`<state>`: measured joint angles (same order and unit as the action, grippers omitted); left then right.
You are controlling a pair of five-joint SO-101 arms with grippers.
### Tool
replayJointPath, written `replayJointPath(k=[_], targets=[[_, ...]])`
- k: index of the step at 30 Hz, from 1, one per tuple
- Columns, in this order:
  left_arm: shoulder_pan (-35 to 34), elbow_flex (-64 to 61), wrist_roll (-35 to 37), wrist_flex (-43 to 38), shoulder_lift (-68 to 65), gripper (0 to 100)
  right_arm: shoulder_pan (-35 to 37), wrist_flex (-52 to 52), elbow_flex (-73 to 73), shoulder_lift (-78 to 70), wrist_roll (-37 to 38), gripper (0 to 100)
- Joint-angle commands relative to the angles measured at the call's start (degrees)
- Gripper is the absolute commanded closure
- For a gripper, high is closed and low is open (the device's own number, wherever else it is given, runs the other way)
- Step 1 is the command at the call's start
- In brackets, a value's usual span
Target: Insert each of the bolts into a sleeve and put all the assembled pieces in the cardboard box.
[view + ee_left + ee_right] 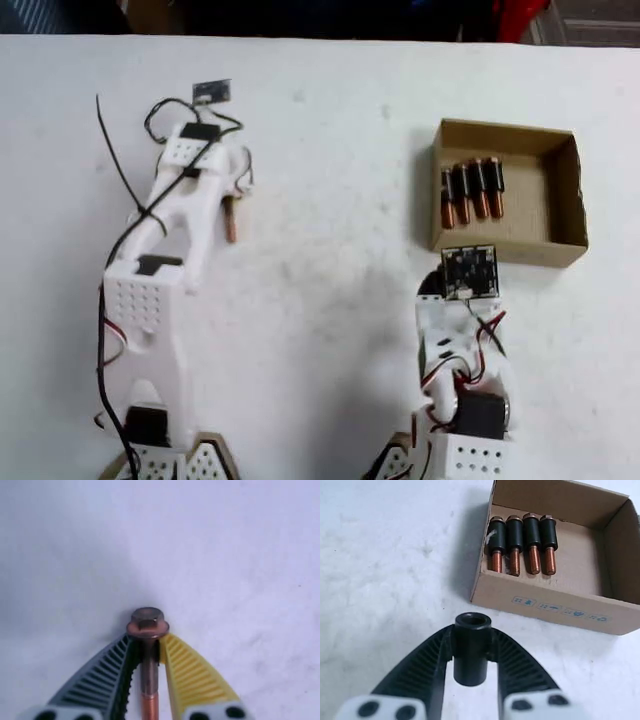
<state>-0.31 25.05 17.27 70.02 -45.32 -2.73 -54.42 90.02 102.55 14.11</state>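
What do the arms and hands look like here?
White shells with perforated panels. Left arm trails black cables; right arm shows red and black wires. Left hand: one grey, one yellow ribbed finger. Right hand: black ribbed fingers.

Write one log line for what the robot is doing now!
left gripper: shut on bolt | right gripper: shut on sleeve | cardboard box: four assembled pieces

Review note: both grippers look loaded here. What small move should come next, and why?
Probably bring the left gripper and right gripper together, lining the shank of the bolt up with the open bore of the sleeve. Each gripper is shut on its part, and they sit well apart. Four assembled pieces already lie in the cardboard box.
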Motion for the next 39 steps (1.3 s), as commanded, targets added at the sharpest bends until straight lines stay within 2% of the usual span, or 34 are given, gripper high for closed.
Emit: replayJointPath(k=[1,7,21,26,32,37,39], targets=[[1.5,1.7,-2.5,5.6,1.8,98,3.9,2.2,0.4,0.6,0.5,98.1],[6.4,4.9,-3.3,17.6,8.7,98,10.1,2.9,1.0,0.6,0.5,98.1],[8.1,4.7,-4.5,29.4,27.6,98,28.8,10.2,1.2,0.6,0.4,98.1],[8.1,4.5,-4.5,31.2,36.4,98,31.9,14.9,1.2,0.5,0.1,98.1],[10.5,-4.1,-6.0,29.8,46.6,98,31.9,29.1,6.9,0.1,0.0,98.1],[11.2,-16.9,-6.4,19.9,58.7,98,32.5,32.8,6.8,0.4,-0.4,98.1],[11.3,-23.0,-6.4,15.0,63.5,98,33.5,33.5,6.8,0.5,-2.7,98.1]])
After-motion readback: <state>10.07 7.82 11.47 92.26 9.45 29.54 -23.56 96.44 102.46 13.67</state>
